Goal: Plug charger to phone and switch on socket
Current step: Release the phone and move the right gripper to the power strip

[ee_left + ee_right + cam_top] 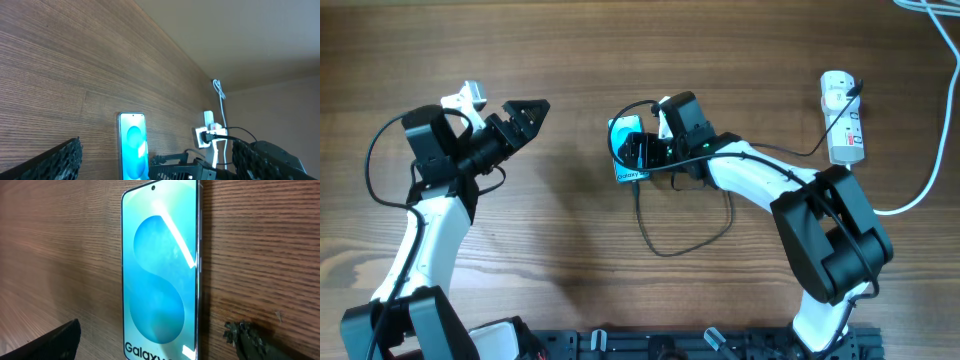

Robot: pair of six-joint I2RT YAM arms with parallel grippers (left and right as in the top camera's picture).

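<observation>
One phone (624,135) lies flat and screen-up near the middle of the counter (620,40), its cyan display lit with a darker blue oval and "Galaxy" printed at one end. The right tool (642,152) hangs directly over the phone and hides part of it in the overhead view. The right wrist view shows its fingers (57,342) spread apart, one on each side of the phone, and neither touches it. The charger (670,253) emerges from the near end of the phone, loops across the counter on the robot's side of the phone, then runs off to the right. Its phone-side tip looks seated in the phone. The socket (844,120) lies well to the right of the phone and slightly beyond it. The charger's black plug (212,134) sits in the socket's outlet; the switch is too small to read. A white lead (945,130) curves along the counter edge beyond the socket, farther from the phone. The left tool (532,118) is well to the left of the phone, pointed toward it, with its fingers (60,160) wide apart and nothing between them.
</observation>
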